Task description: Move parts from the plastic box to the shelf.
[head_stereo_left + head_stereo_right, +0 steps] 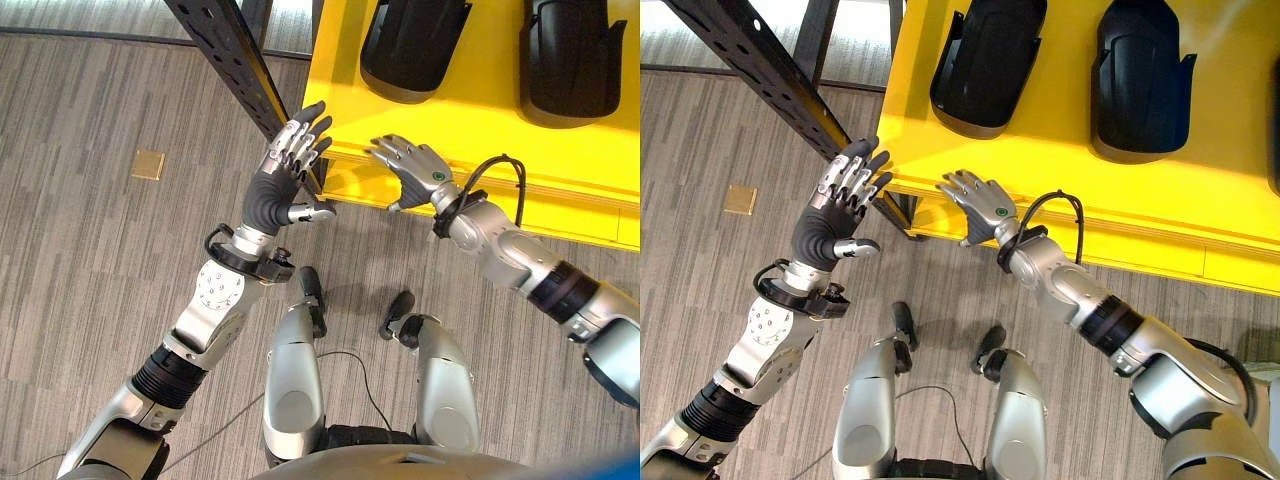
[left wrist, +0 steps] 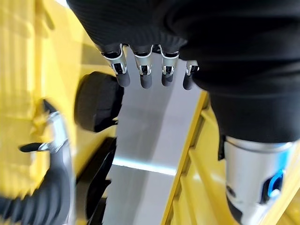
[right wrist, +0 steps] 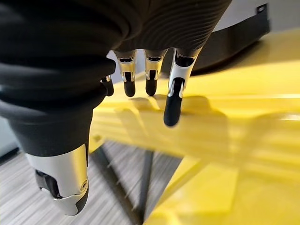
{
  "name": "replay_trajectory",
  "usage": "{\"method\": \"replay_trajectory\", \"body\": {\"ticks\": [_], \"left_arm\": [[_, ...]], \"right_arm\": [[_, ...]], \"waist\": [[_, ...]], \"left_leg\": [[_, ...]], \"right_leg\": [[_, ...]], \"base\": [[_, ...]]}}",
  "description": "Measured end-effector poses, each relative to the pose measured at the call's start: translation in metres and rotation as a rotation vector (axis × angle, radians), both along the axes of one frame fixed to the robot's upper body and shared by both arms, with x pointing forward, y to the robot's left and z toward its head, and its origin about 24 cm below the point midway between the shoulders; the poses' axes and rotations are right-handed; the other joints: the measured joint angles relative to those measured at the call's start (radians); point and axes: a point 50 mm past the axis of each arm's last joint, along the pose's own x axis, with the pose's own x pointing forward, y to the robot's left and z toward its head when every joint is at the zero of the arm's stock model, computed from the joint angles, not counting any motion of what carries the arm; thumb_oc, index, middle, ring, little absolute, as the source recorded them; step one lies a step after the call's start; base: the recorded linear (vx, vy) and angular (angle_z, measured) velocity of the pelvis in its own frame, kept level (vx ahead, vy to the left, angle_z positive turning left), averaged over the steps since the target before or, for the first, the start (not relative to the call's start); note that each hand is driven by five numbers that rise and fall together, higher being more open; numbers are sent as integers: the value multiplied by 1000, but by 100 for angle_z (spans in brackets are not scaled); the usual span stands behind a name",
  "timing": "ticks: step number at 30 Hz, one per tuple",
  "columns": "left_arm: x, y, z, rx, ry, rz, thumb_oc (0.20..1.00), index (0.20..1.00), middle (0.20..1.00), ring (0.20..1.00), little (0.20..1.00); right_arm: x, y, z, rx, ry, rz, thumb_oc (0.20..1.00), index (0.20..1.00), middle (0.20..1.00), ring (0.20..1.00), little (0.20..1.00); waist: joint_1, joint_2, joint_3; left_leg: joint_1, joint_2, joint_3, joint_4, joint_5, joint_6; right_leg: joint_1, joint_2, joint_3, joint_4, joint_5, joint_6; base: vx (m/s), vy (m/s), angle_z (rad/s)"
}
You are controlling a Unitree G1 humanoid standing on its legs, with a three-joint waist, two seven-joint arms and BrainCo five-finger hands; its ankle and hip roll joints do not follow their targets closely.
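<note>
Two black parts (image 1: 988,62) lie on the yellow shelf (image 1: 1060,160), beyond both empty, loosely spread hands: left hand (image 1: 840,205), right hand (image 1: 978,205).

The shelf (image 1: 1040,180) has a smooth, bright yellow painted surface with a slight sheen, and the two black parts (image 1: 985,60) (image 1: 1140,75) lying on it look like moulded plastic, smooth and softly glossy. The shelf's upright post (image 1: 235,50) is dark matt metal punched with holes, and the floor (image 1: 90,250) is grey, with a wood-grain plank pattern and a dull finish. The left hand (image 1: 290,165) and right hand (image 1: 980,205) have shiny silver metallic fingers with dark matt tips, and the left hand's palm wears a dark ribbed cover that looks rubbery.
</note>
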Motion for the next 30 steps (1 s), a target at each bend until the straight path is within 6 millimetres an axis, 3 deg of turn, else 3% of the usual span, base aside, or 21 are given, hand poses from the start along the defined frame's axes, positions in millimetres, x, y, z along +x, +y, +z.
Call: {"method": "replay_trajectory", "body": {"ticks": [2,7,11,16,23,30], "left_arm": [[-2,5,5,-11,-35,21,1000,1000,1000,1000,1000],[-4,5,6,11,-68,67,1000,1000,1000,1000,1000],[-10,2,14,3,-120,97,1000,1000,1000,1000,1000],[-7,-3,27,-16,-189,149,1000,1000,1000,1000,1000],[13,-13,52,-67,-195,200,1000,1000,1000,1000,1000],[30,-15,56,-116,-120,229,1000,1000,1000,1000,1000]], "right_arm": [[-16,2,-4,-2,63,64,1000,1000,1000,1000,1000],[-27,6,-6,126,103,125,1000,1000,1000,1000,1000],[-39,-3,28,569,-43,154,1000,1000,1000,1000,1000],[-42,-3,34,920,-85,154,1000,1000,1000,1000,1000],[-44,7,42,1116,-77,201,1000,1000,1000,1000,1000],[-26,14,59,1184,-19,208,1000,1000,1000,1000,1000]], "waist": [[2,-13,3],[-9,-27,8],[-52,-33,12],[-89,-24,16],[-151,34,16],[-153,46,16]], "left_leg": [[14,1,13,-15,3,-4],[35,6,21,-15,2,-6],[67,8,34,-15,-9,-14],[94,7,75,-9,-23,-6],[124,5,109,5,-44,-4],[145,5,127,6,-44,-5]], "right_leg": [[1,5,11,-3,3,-2],[12,12,22,-6,5,-4],[38,19,39,-24,13,3],[37,20,81,-28,21,14],[41,18,118,-26,30,16],[37,15,139,-1,23,11]], "base": [[-2,-11,-13],[8,3,-7],[23,89,-11],[28,106,-22],[36,101,-15],[12,12,-7]]}}
